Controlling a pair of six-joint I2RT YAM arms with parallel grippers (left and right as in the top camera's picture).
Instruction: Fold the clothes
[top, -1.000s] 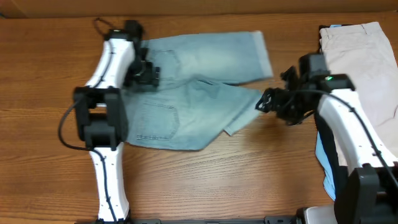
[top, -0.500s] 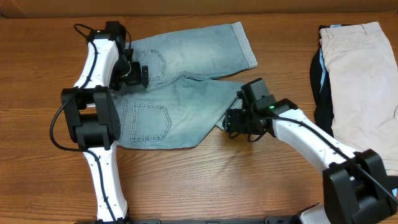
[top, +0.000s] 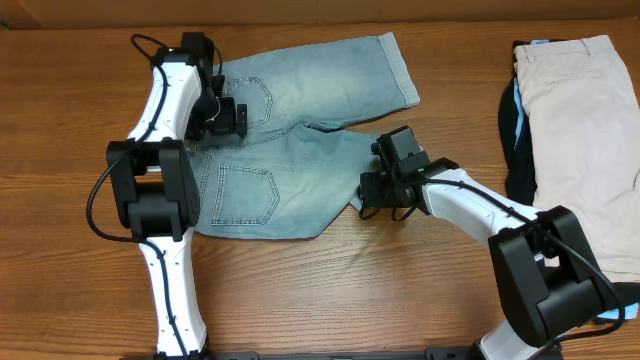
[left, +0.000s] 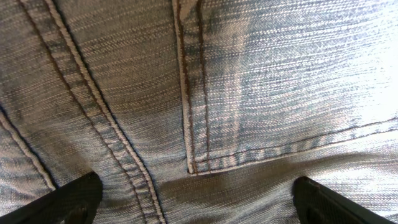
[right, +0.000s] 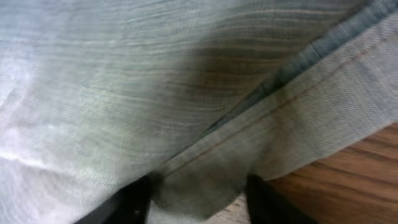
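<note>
You're setting up the fold: left claw (left: 202, 199) is spread wide on the denim shorts (top: 300, 160). The right claw (right: 196, 196) straddles the cuff (right: 311, 99), and I cannot tell if it is gripping. The next move likely calls for a firm pinch.

A wooden table (top: 400, 280) with brown grain running left to right is seen across the whole overhead frame. Faded light-blue denim shorts (top: 290, 165) are spread flat on it from the upper left toward the centre, with the back patch pockets turned up. One cuffed leg is pointed toward the upper centre, and the other is angled down to the middle of the frame, its hem laid on bare wood. At the right edge beige shorts (top: 580, 130) are laid topmost. A black garment (top: 518, 150) is seen along their left side, and a sky-blue garment (top: 519, 98) is glimpsed between the two. This pile is set well apart from the denim shorts.
</note>
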